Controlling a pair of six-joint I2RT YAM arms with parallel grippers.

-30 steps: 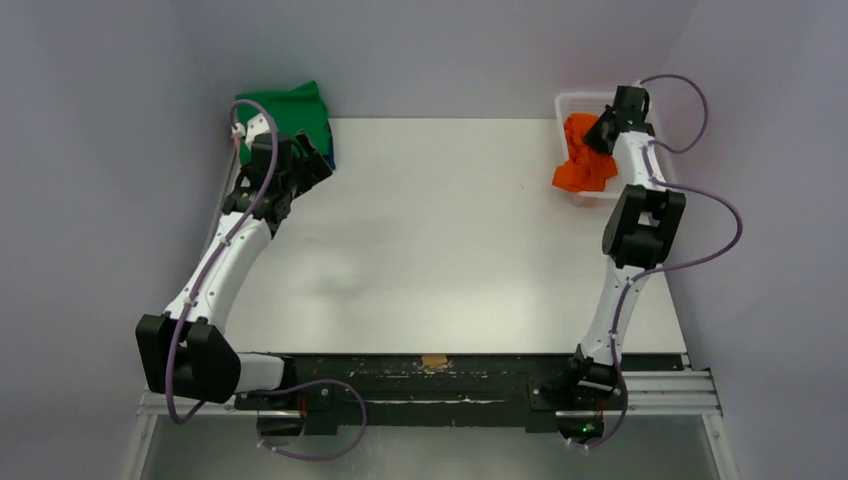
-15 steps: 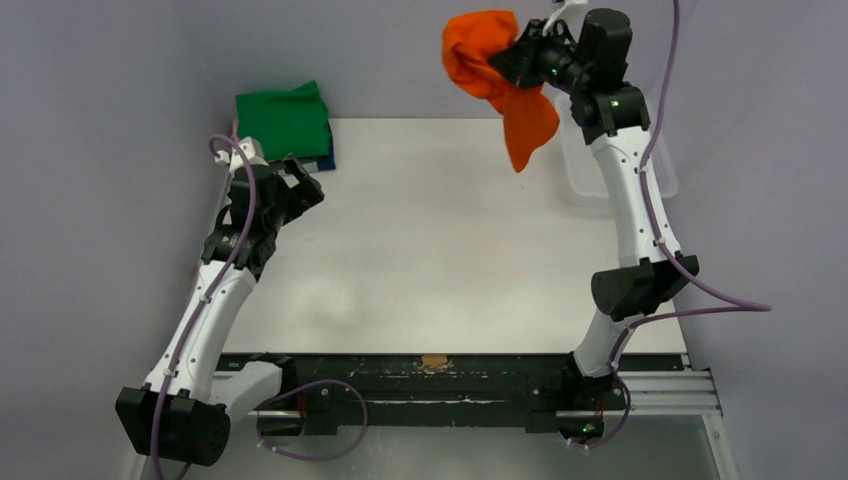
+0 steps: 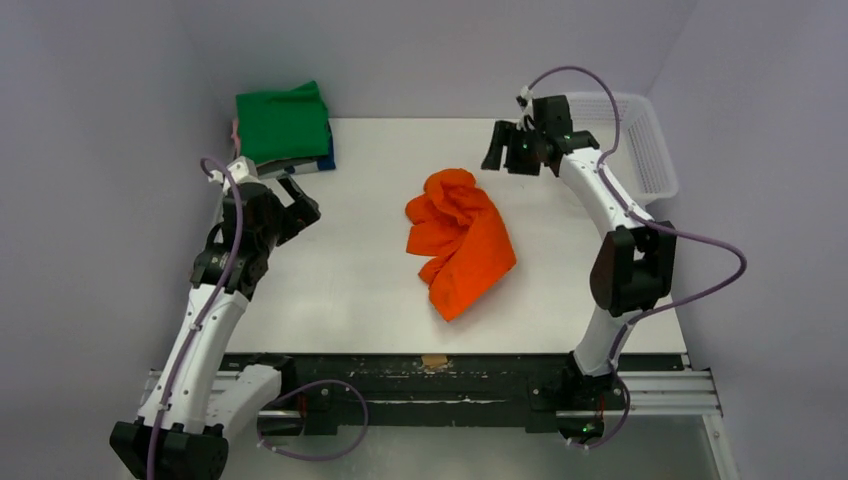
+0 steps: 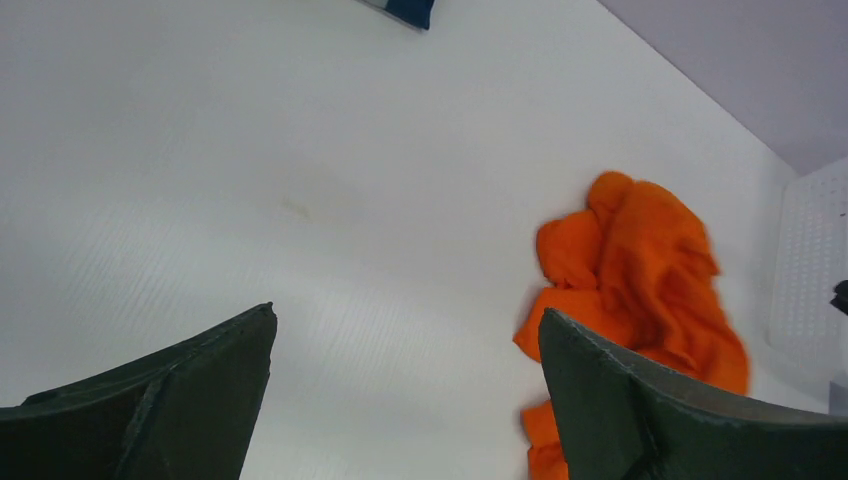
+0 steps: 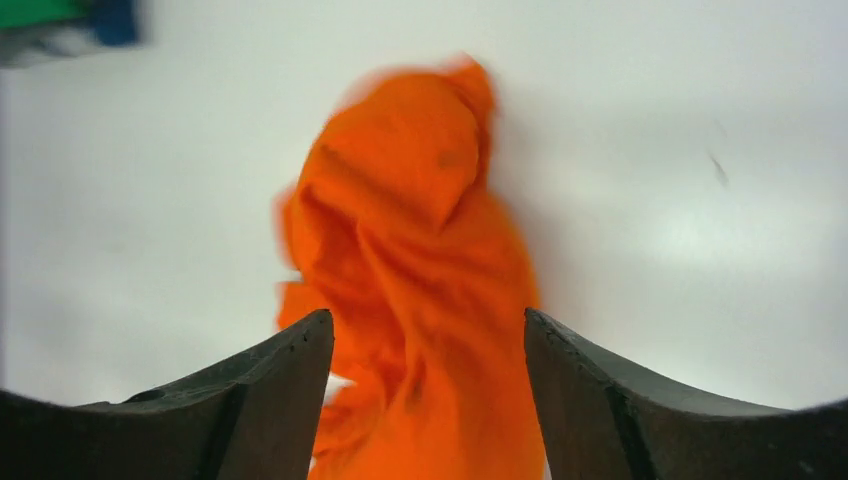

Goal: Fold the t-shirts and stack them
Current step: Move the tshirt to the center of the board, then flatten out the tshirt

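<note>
The orange t-shirt [image 3: 460, 240] lies crumpled in the middle of the worktop [image 3: 370, 290]. The right pincer [image 3: 497, 158] hangs open and empty near its far-right side. The left pincer [image 3: 303, 200], jaws wide and empty, sits well to its left.

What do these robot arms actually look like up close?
Both the left arm and right arm have slim white links joined by chunky black joints. A thin purple cable loops along each. The jaws are dark, tapered wedges.
</note>
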